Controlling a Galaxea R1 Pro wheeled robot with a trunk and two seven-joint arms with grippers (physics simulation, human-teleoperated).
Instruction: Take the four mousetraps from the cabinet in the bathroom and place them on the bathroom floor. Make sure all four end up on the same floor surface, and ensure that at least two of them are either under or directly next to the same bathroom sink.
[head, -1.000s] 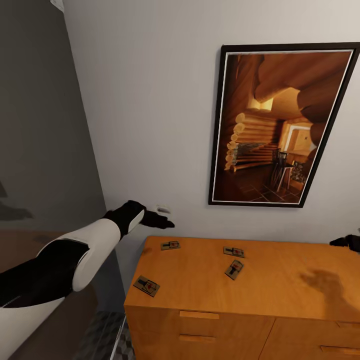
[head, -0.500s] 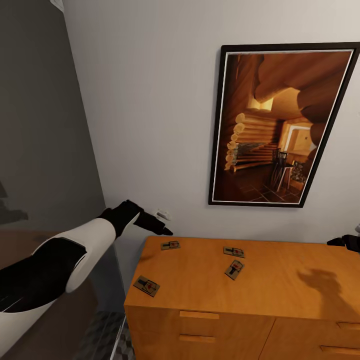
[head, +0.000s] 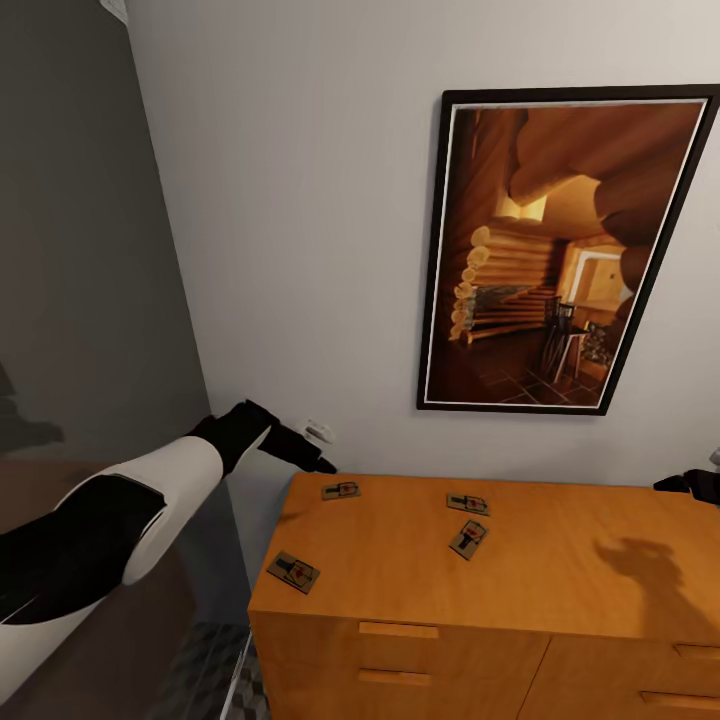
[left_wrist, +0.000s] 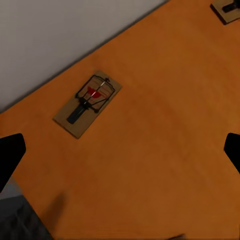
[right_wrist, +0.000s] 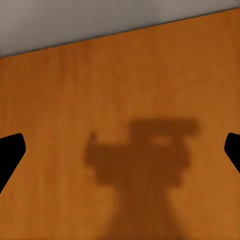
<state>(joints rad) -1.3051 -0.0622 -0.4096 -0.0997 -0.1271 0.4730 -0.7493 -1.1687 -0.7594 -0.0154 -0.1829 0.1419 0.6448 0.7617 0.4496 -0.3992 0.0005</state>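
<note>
All four mousetraps lie on the cabinet surface at lower centre; none is moved. The left hand is open and empty, the right hand also.

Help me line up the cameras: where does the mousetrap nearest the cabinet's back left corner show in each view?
Head view: the mousetrap lies near the back left corner of the cabinet top, just below the left gripper.
Left wrist view: the same mousetrap lies left of centre, close to the wall edge.
Right wrist view: not in it; bare cabinet top with a gripper's shadow.
Shared landmark: the orange cabinet top meeting the pale wall.
</note>
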